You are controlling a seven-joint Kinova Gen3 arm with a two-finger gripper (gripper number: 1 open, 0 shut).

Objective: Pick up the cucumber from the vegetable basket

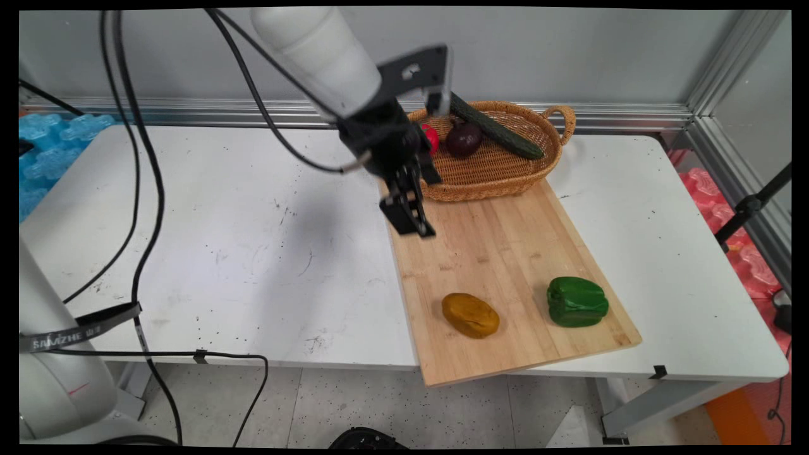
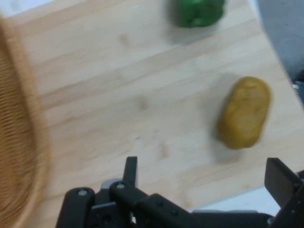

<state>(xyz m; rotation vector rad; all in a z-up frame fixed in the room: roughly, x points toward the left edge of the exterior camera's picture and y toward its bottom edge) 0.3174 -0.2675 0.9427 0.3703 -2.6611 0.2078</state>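
Potato [image 2: 244,113] lies on the cutting board [image 1: 505,253], near its front edge, with the green pepper [image 1: 576,302] at its 3 o'clock in the main view. We see the gripper [image 1: 407,218] hanging above the board's far left corner, close to the wicker basket [image 1: 499,170]; its fingers [image 2: 280,178] stand wide apart and hold nothing. From the hand camera the potato sits at 1 o'clock of the fingers, its long axis almost along the view's vertical.

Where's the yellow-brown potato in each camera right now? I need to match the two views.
Main view: the potato lies on the cutting board's near end, left of the green pepper.
Hand view: the potato sits right of centre, above the open gripper.
Shared landmark: the green pepper, at the hand view's top edge.
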